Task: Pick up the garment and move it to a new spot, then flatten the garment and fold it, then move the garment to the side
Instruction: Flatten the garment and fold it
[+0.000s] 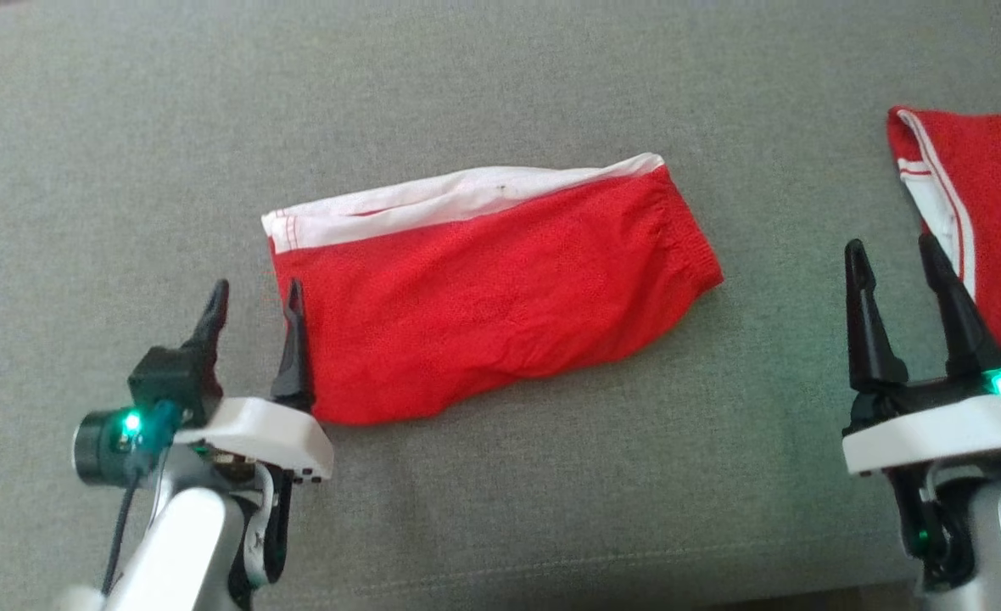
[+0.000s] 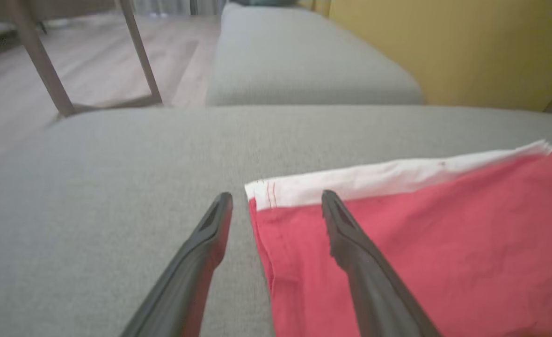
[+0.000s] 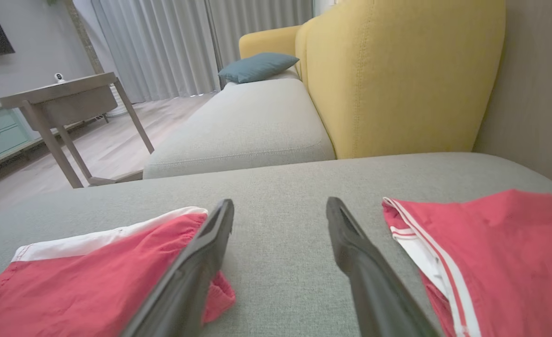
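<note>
A folded red garment with a white band along its far edge (image 1: 483, 288) lies flat in the middle of the grey cushion (image 1: 500, 93). My left gripper (image 1: 254, 301) stands open at the garment's left edge; in the left wrist view its fingers straddle the garment's (image 2: 421, 243) white-banded corner, held above the cloth with nothing gripped. My right gripper (image 1: 895, 255) is open to the right of the garment, over bare cushion. The right wrist view shows this garment (image 3: 84, 276) at the lower left, partly behind one finger.
A second red garment with white stripes (image 1: 980, 204) lies at the cushion's right edge, close to my right gripper. The right wrist view has a yellow sofa back (image 3: 397, 75), a teal pillow (image 3: 257, 65) and a wooden side table (image 3: 65, 107) on the floor beyond.
</note>
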`<state>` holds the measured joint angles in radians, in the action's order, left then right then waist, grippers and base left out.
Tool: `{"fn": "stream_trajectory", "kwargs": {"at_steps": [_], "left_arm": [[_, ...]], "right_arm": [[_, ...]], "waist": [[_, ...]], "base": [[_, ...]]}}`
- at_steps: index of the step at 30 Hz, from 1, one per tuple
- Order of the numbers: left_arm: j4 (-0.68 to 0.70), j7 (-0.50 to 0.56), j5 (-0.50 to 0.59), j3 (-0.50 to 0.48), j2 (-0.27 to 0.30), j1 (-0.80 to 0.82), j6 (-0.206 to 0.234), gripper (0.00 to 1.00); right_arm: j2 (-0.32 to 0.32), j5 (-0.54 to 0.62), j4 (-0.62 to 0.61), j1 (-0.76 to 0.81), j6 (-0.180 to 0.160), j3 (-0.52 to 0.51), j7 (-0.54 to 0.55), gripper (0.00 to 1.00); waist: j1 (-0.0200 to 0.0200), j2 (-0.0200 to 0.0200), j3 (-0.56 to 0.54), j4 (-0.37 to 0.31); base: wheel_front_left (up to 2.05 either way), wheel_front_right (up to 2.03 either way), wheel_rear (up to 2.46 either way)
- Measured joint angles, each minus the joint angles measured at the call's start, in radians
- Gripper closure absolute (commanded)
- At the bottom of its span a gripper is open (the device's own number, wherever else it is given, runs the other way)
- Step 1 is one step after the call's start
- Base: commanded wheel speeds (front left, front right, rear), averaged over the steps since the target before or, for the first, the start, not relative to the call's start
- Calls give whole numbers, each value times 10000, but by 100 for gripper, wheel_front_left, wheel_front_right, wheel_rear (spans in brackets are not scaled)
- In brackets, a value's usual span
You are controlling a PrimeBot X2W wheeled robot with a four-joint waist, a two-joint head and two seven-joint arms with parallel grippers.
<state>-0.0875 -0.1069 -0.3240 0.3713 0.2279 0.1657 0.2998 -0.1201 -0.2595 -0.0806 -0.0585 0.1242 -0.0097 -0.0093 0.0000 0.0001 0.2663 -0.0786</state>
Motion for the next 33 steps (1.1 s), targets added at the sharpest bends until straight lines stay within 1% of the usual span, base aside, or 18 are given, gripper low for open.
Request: {"fn": "stream_trajectory", "kwargs": {"at_steps": [3,6,13,16,24,29,32,33], "left_arm": [[146,-823,349,-8,2,-13,144,0],[374,-1126,552,-8,10,-148,263,0],[612,-1252,675,-6,48,-904,451,0],[671,-1281,675,4,48,-936,527,0],[662,-1279,673,8,59,-935,529,0],[654,-1266,673,111,25,-781,523,0],[637,-1267,675,288,-100,-435,491,0],[610,-1271,677,362,-157,-295,418,0]], "right_arm": [[71,155,-157,188,0,-19,196,0],[84,230,-251,438,0,-50,291,0],[84,234,-395,870,0,-79,589,0],[84,234,-441,901,0,-96,642,0],[27,236,-458,885,0,-148,719,0],[-550,201,-109,587,0,82,1028,0],[-1068,-81,378,-77,0,675,1419,0],[-1248,-213,541,-360,0,940,1524,0]], "waist": [[0,0,-225,0],[0,0,-470,-4],[0,0,-857,-15],[0,0,-872,9],[0,0,-766,112],[0,0,-535,348],[0,0,-309,592],[0,0,-223,693]], "base": [[0,0,0],[0,0,0],[0,0,0],[0,0,0],[0,0,0],[0,0,0],[0,0,0],[0,0,0]]}}
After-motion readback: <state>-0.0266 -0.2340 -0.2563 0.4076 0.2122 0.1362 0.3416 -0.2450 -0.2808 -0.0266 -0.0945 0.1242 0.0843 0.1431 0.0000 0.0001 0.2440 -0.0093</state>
